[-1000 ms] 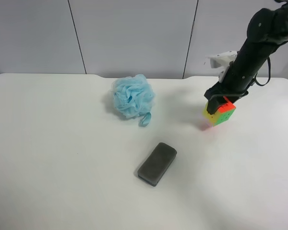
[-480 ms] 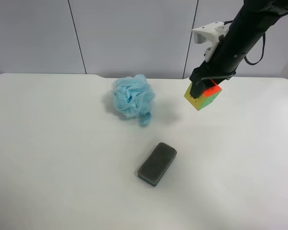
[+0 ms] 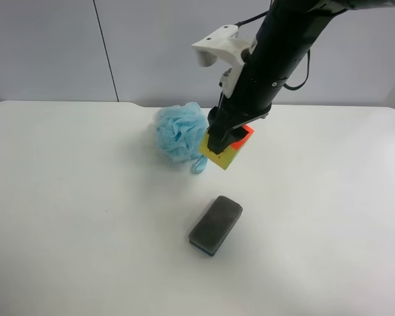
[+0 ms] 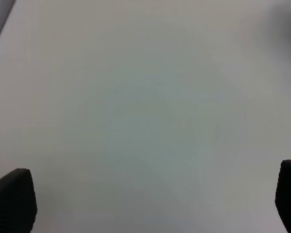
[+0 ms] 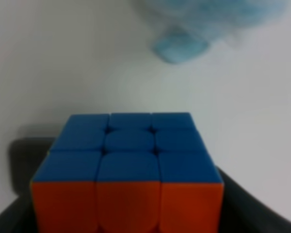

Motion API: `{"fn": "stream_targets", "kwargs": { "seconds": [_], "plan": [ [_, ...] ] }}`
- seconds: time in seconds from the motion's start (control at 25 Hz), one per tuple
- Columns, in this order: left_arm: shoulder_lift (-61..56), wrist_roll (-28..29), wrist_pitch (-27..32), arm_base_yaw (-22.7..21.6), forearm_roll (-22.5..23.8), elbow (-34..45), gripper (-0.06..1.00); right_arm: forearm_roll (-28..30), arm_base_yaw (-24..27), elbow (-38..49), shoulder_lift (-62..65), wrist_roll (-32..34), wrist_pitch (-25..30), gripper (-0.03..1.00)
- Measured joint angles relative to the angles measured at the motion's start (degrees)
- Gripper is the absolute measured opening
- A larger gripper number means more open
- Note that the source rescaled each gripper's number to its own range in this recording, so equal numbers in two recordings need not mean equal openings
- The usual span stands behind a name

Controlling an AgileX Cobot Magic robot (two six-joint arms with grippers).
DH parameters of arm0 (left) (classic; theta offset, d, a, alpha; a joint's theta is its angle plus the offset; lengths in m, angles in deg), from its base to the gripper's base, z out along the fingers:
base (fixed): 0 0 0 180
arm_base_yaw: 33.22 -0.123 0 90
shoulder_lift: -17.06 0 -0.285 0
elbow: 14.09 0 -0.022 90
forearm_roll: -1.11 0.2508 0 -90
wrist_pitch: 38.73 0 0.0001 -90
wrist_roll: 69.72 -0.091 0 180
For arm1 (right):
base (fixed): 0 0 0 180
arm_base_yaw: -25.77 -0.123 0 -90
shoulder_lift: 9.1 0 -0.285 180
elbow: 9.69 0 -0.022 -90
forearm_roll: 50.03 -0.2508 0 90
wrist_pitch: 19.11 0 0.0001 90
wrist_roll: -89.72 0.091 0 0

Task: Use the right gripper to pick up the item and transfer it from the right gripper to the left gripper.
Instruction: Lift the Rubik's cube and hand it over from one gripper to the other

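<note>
The puzzle cube point(image 3: 227, 150) hangs in the air above the white table point(image 3: 85, 217), held by the right gripper point(image 3: 222, 141) on the black arm with the white housing point(image 3: 218, 47). It is just right of the light-blue mesh puff point(image 3: 180, 131). In the right wrist view the cube point(image 5: 127, 170) shows blue and orange faces between the dark fingers point(image 5: 12, 213). The left gripper point(image 4: 145, 196) shows only in its own wrist view. Its two black fingertips point(image 4: 12, 199) stand far apart over bare table, with nothing between them. It is out of the exterior high view.
A grey rectangular pad point(image 3: 215, 224) lies on the table in front of the cube. The puff's loop point(image 5: 179, 43) shows blurred in the right wrist view. Grey wall panels point(image 3: 178, 46) stand behind the table.
The right arm has lifted the cube off the table at the view's right and carried it left, to beside the puff. The puff and pad have not moved.
</note>
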State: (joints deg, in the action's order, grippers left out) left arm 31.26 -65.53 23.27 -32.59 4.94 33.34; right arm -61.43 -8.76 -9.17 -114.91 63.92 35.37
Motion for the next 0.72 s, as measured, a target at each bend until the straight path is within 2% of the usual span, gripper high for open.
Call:
{"fn": "stream_targets", "kwargs": {
  "seconds": [0.16, 0.28, 0.52, 0.56, 0.72],
  "plan": [
    [6.1, -2.19, 0.26, 0.05, -3.01, 0.0, 1.0, 0.0, -5.13, 0.0, 0.0, -2.02, -0.89, 0.01],
    [9.49, -4.19, -0.3, 0.88, -8.15, -0.48, 1.0, -0.53, -7.72, 0.0, 0.0, -3.66, -1.48, 0.01],
    [17.0, -8.57, -1.06, 4.23, -19.21, -5.58, 1.0, -6.08, -8.18, 0.0, 0.0, -8.5, -1.51, 0.01],
    [18.65, -9.26, -1.06, 5.1, -21.13, -6.78, 1.0, -8.95, -8.18, 0.0, 0.0, -10.92, -1.51, 0.01],
    [26.3, -10.1, -0.14, 7.92, -25.75, -11.12, 1.0, -12.38, -8.18, 0.0, 0.0, -13.49, -1.51, 0.01]
  ]
}}
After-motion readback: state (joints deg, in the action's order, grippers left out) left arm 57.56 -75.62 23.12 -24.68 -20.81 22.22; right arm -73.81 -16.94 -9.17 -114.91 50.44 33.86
